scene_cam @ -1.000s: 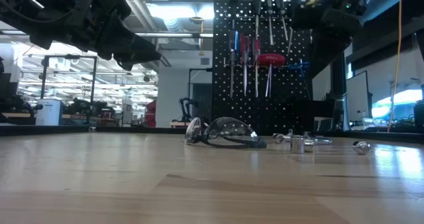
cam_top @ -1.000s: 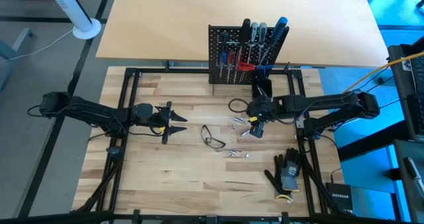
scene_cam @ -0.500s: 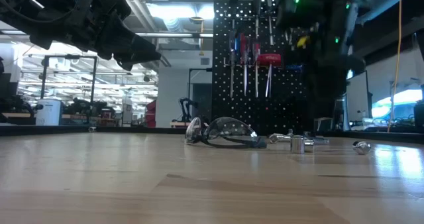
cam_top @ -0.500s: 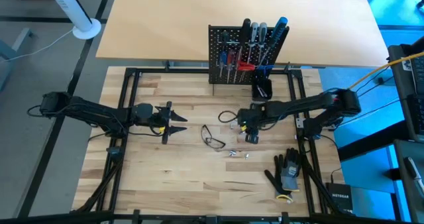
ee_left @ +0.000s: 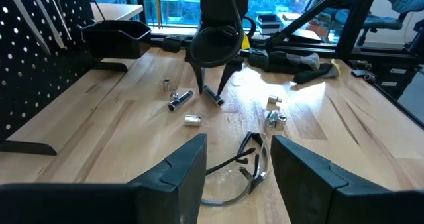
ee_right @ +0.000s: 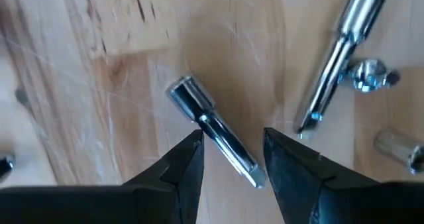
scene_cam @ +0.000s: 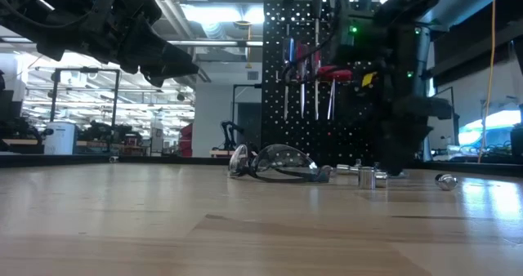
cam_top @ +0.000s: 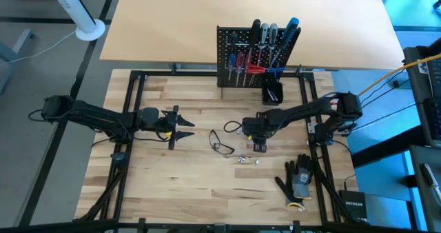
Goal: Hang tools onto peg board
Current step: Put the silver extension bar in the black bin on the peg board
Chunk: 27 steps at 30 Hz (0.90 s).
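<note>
right gripper (ee_right: pixel 232 151): fingers spread astride a chrome, cylindrical socket bit (ee_right: pixel 215 132); wood-grain bench (cam_top: pixel 193 185)
left gripper (ee_left: pixel 235 161): fingers parted, empty

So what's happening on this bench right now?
The right gripper is pointed down at the table with its fingers open on either side of a small metal socket piece, not yet closed on it. More loose metal bits and a pair of safety glasses lie nearby. The peg board at the back already carries several screwdrivers. The left gripper waits open above the table's left side, holding nothing.
</note>
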Each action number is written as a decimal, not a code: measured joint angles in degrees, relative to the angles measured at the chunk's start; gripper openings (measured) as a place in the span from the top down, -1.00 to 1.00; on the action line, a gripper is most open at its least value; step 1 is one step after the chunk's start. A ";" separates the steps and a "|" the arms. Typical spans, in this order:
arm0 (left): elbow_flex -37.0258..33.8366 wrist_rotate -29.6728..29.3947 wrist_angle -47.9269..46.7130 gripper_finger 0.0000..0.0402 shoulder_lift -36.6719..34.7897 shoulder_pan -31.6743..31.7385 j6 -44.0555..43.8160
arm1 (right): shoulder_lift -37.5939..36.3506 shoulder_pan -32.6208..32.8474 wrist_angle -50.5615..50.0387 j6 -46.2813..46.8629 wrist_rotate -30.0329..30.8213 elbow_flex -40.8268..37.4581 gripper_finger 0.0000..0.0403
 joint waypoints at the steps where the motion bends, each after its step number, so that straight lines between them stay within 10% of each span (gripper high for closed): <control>1: 0.00 0.00 0.01 0.21 0.02 0.00 0.00 | 0.20 0.00 0.75 -0.10 -0.01 0.00 0.22; 13: 0.00 0.00 -0.02 0.21 0.02 0.00 0.01 | 1.63 0.00 2.19 -0.91 -0.10 0.02 0.24; 27: -0.02 0.00 -0.04 0.21 0.02 0.00 0.01 | 1.67 0.02 2.56 -0.75 0.05 0.07 0.83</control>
